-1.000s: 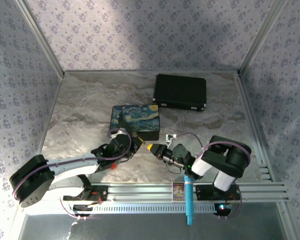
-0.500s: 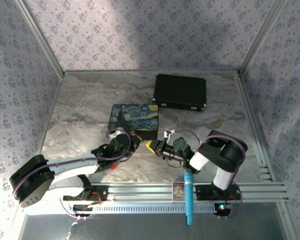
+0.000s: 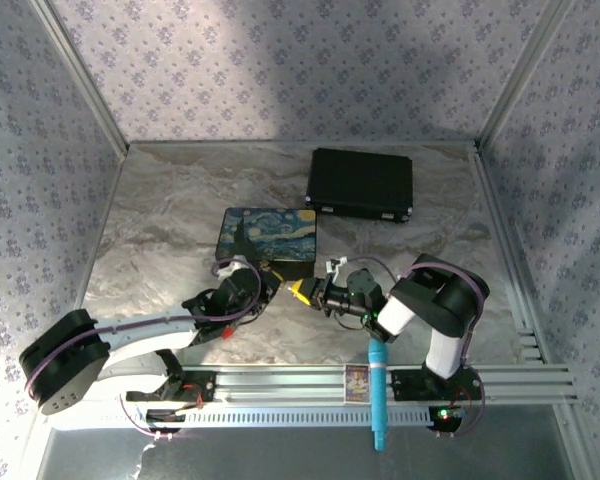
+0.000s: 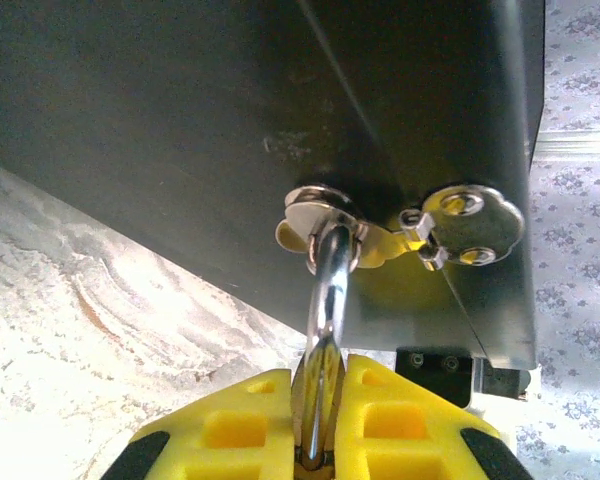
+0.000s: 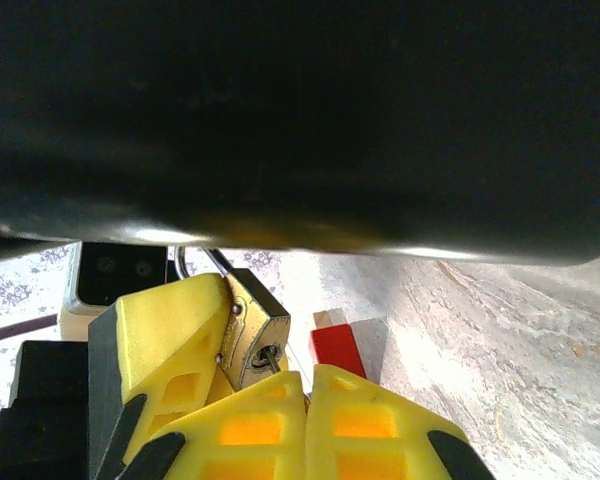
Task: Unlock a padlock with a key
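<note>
- Padlock (image 5: 252, 335) hung by its shackle (image 4: 325, 290) from the hasp (image 4: 462, 225) on the painted box (image 3: 270, 235). That was the box side facing the near edge of the worktop (image 3: 180, 200), and the box sat about mid-worktop.
- Left gripper (image 4: 318, 390) was pinching the padlock. Its yellow fingers were clamped where the shackle meets the body, with one pad lying along the brass side.
- Right gripper (image 5: 307, 385) had its fingers pressed together, tips just beside the keyhole (image 5: 268, 353). Whether the key was pinched between them could not be told.
- Red block (image 5: 335, 350) lay on the worktop near the padlock, apart from it.
- Handling, judged: the padlock looked like rigid metal, light and not fragile. The polished shackle and smooth brass were probably slippery under the pads.
- It would likely swing on the hasp, so it needed bracing by the body's flat sides, leaving the keyhole face free.
- The key was judged thin and stiff, and easy to twist out of a grip. Best taken flat across its bow, with the blade in line with the keyhole.
- Risk, judged: a slight misalignment could jam the blade or rotate the lock in the left grip.
</note>
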